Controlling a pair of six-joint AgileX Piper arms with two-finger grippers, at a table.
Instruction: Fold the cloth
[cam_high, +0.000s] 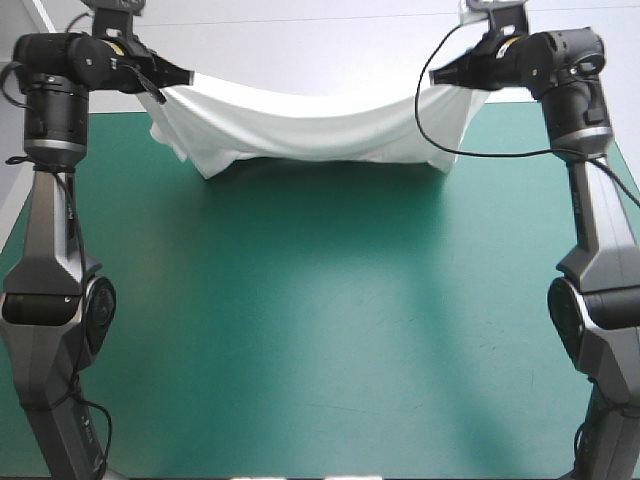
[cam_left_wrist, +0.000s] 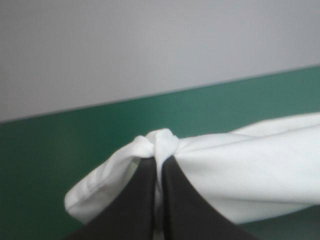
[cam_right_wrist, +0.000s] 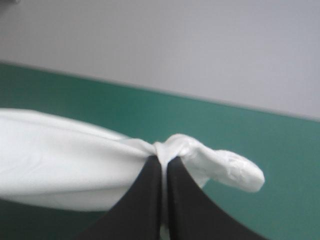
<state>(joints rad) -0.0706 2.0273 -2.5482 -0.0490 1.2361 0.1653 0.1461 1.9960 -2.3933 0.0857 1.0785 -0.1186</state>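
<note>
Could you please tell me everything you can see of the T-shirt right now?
The T-shirt is white, soft-looking fabric, lifted and stretched sideways between both arms near the far edge of the teal-green table. The left gripper and right gripper are each shut on a bunched corner. It sags in the middle, with folds running across; its lower edge hangs toward the table, and whether it touches I cannot tell.

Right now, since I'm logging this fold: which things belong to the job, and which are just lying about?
In the job:
the T-shirt
the left gripper, shut on one end
the right gripper, shut on the other end

Not in the job:
only the teal-green table cover shows
</note>
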